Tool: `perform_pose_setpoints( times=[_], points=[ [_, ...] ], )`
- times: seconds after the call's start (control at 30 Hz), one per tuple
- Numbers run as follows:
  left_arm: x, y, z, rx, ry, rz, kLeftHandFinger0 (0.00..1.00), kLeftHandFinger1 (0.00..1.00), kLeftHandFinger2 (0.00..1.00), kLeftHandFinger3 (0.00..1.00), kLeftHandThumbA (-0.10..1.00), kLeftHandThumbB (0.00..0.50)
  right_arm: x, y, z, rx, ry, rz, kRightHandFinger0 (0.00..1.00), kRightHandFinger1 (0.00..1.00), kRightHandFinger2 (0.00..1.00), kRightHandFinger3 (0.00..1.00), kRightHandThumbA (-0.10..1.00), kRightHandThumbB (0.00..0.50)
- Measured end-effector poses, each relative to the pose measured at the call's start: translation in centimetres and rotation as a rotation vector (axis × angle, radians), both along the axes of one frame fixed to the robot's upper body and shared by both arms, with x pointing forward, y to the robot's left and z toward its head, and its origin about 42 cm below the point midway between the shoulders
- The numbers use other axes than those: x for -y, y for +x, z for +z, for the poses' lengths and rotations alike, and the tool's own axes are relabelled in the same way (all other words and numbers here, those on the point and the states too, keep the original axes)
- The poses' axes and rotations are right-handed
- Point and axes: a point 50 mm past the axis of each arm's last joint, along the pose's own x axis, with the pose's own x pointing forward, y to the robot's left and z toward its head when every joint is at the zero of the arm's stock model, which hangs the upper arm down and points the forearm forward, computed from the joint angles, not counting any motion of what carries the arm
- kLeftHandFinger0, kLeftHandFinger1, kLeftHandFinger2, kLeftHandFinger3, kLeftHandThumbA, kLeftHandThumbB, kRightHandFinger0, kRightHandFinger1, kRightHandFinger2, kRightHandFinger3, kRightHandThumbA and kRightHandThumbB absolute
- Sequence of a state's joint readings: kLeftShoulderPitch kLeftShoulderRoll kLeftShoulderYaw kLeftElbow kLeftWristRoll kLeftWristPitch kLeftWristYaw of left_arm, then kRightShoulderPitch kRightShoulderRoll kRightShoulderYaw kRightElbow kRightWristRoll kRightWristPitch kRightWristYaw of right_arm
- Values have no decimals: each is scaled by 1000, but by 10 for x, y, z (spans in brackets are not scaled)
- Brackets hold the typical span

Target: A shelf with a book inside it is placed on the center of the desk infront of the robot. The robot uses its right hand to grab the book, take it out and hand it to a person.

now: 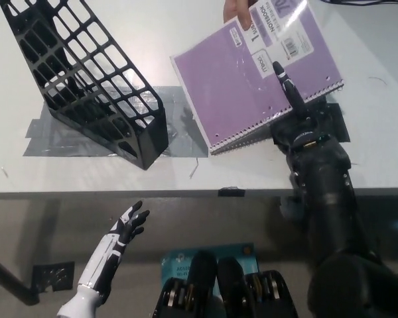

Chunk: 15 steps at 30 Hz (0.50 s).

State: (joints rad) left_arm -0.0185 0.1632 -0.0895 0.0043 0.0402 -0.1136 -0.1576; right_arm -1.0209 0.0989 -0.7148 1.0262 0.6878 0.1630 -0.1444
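While the right hand (297,112) grips its lower edge, the book (255,73) seemingly meets a person's fingers (237,11).

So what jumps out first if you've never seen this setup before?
The purple notebook, held up over the desk by the black right hand, while a person's hand takes its top edge. Left of it a black mesh shelf stands empty on grey tape. The white left hand hangs open below the desk edge.

One black wire shelf (86,76), one purple notebook (255,76), two robot hands — plus one person's hand (237,11).
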Motion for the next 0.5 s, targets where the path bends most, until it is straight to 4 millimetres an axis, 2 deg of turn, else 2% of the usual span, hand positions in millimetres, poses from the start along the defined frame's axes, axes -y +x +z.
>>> perform_pose_setpoints(
  times=[0.03, 0.1, 0.13, 0.17, 0.2, 0.23, 0.27, 0.3, 0.33, 0.4, 0.5],
  points=[
    [0, 0, 0, 0, 0, 0, 1000, 985, 970, 1000, 1000, 310, -1, 1, 0, -2, 7, -3, 0, 0, 178, 541, 985, 41],
    [0, 0, 0, 1, 0, 0, 1000, 987, 968, 1000, 1000, 301, -3, 2, 2, -2, 25, -13, 0, 0, 153, 502, 981, 86],
    [0, 1, 1, 2, 1, -1, 1000, 987, 968, 1000, 1000, 301, -3, 3, 5, 2, 33, -19, 0, 0, 153, 502, 981, 86],
    [0, 1, 1, 3, 1, -1, 1000, 988, 966, 1000, 1000, 305, -3, 4, 7, 9, 35, -23, 65, 137, 304, 624, 980, 179],
    [0, 1, 1, 3, 2, -1, 1000, 980, 961, 1000, 1000, 306, -2, 5, 9, 17, 37, -29, 340, 476, 668, 923, 992, 278],
    [0, 1, 1, 4, 2, -1, 1000, 973, 955, 1000, 1000, 308, -2, 5, 10, 25, 38, -34, 843, 1000, 1000, 1000, 1000, 339],
    [0, 1, 1, 4, 3, -1, 1000, 967, 955, 1000, 1000, 299, 0, 5, 13, 48, 41, -41, 1000, 1000, 1000, 1000, 1000, 363],
    [0, 1, 1, 4, 4, -1, 1000, 965, 955, 1000, 1000, 302, 2, 4, 16, 77, 42, -45, 1000, 1000, 1000, 1000, 1000, 376],
    [0, 2, 1, 4, 4, -1, 1000, 965, 956, 1000, 1000, 304, 3, 4, 17, 92, 43, -47, 1000, 1000, 1000, 1000, 1000, 438],
    [0, 2, 1, 3, 4, -1, 1000, 975, 966, 1000, 1000, 313, 7, 2, 20, 147, 40, -48, 1000, 1000, 1000, 1000, 1000, 472],
    [0, 2, 1, 2, 4, -2, 1000, 1000, 1000, 1000, 1000, 281, 15, -5, 28, 251, 8, -40, 1000, 1000, 1000, 1000, 1000, 482]
  ],
)
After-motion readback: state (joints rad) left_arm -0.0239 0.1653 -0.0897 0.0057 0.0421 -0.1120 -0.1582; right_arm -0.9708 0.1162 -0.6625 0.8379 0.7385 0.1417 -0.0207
